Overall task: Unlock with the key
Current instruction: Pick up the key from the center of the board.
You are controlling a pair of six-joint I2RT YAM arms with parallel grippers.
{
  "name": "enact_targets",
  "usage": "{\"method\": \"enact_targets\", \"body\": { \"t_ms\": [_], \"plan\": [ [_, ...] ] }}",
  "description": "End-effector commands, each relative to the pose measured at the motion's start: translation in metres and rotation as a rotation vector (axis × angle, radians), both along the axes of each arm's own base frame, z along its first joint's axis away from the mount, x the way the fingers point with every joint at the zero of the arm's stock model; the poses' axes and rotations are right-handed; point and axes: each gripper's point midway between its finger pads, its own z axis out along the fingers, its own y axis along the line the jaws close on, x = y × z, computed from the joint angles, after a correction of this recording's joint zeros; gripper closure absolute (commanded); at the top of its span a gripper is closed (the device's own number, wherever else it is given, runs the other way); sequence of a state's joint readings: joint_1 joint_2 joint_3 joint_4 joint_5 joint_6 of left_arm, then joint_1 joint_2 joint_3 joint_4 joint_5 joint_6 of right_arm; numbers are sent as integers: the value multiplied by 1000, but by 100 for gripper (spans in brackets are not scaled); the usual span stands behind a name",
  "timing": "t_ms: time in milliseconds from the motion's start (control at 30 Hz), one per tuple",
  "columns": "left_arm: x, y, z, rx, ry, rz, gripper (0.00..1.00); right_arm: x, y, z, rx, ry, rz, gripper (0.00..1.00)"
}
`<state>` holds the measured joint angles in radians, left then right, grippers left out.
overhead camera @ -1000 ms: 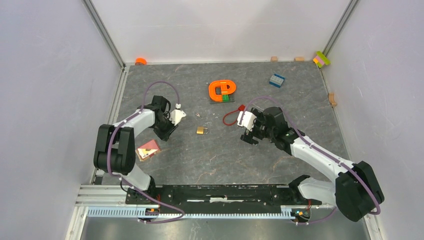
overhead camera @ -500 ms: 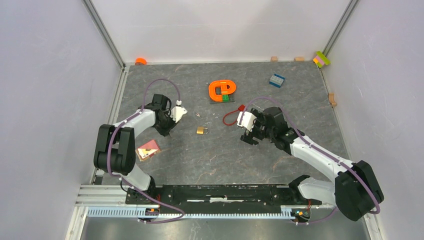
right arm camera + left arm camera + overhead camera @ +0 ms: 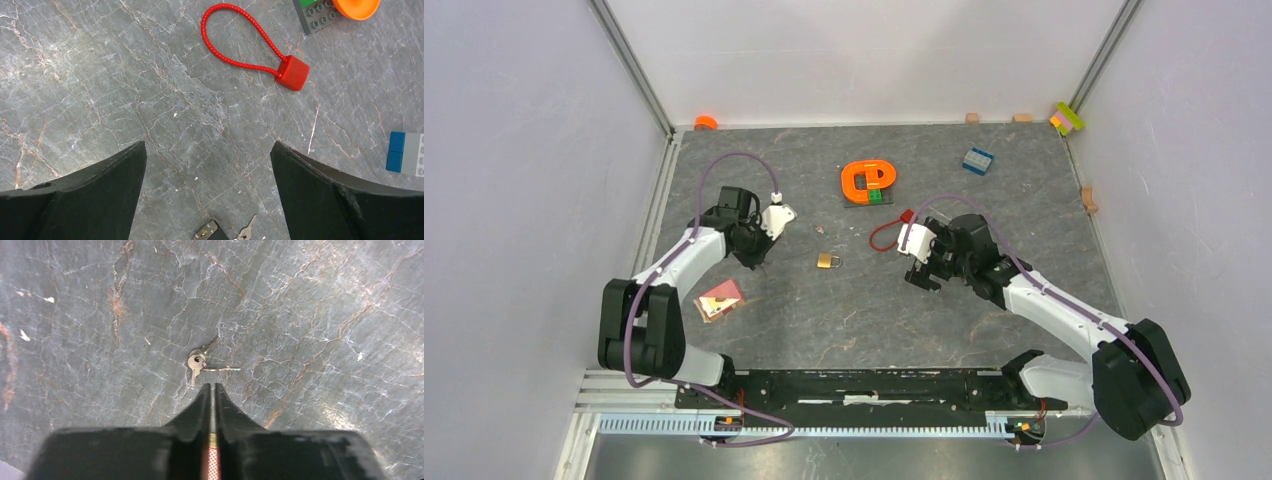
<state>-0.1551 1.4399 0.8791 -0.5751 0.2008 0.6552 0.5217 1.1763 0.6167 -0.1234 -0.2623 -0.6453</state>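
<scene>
- Left wrist view: the left gripper (image 3: 210,386) has its jaws closed flat together. The keys (image 3: 200,361) lie on the table (image 3: 325,315) just beyond the tips, not touching them.
- Top external view: the padlock (image 3: 826,261) lies on the table between the two arms.
- Right gripper (image 3: 208,145): jaws spread wide above the table, with a red cable lock (image 3: 291,73) lying beyond them.
</scene>
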Motion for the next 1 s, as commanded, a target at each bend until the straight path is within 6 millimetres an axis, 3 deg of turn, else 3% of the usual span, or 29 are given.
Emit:
{"method": "enact_targets", "body": {
  "t_ms": [0,100,200,600,967],
  "plan": [
    [-1,-7,4,-34,-1,9,67,1,4,2,9,-7,18,2],
    [3,-6,0,-13,6,-18,37,1,4,2,9,-7,19,2],
    [4,-5,-6,18,35,-66,32,1,3,0,5,-4,17,2],
    [12,6,-24,123,101,-180,42,2,1,-3,-10,2,12,2],
    [-6,-16,-20,-20,162,-102,60,2,1,-9,-25,20,14,2]
  ]
}}
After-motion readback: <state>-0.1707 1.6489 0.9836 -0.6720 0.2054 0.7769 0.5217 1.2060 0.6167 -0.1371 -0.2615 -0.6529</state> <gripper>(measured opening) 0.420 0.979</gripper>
